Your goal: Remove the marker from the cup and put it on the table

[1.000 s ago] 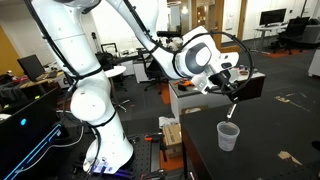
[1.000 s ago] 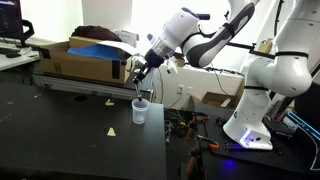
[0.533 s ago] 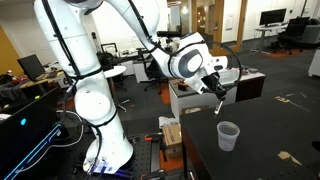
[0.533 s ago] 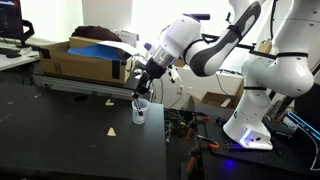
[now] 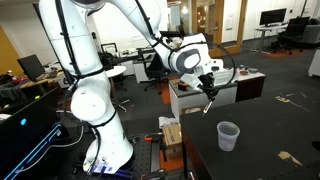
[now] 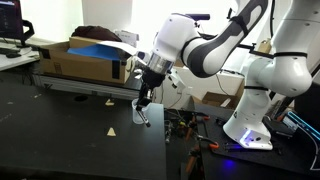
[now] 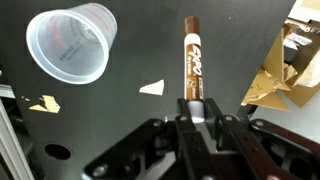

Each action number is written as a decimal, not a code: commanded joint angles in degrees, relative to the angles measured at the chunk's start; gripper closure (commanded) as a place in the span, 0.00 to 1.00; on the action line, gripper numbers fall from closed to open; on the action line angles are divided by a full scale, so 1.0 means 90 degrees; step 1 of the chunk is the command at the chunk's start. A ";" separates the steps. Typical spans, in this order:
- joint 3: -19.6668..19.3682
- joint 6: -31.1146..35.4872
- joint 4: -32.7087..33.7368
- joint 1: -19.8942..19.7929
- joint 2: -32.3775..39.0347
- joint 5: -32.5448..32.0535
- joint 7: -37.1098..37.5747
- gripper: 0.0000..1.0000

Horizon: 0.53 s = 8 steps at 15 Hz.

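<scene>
Lowering the marker (image 7: 192, 62), clamped at a slant in the gripper (image 7: 193, 108), calls for tilting it flat onto bare tabletop (image 7: 150, 140) beside the cup (image 7: 72, 41), away from the edge.

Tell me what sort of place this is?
Probably an open-plan office or robotics lab: office chairs and monitors behind the arm, carpeted floor, and a cardboard box beside the black table.

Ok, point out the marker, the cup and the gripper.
marker (image 7: 192, 62), wrist view, on its brown barrel beside the label.
cup (image 7: 72, 42), wrist view, inside its translucent wall.
gripper (image 7: 196, 112), wrist view, between the fingertips clamping the marker's upper end.
</scene>
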 commanded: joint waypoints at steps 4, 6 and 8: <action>0.0339 -0.1748 0.1269 -0.0436 0.0642 0.0304 -0.0512 0.95; 0.0344 -0.2086 0.1654 -0.0479 0.1015 0.0246 -0.0506 0.95; 0.0343 -0.2291 0.1973 -0.0509 0.1371 0.0224 -0.0610 0.95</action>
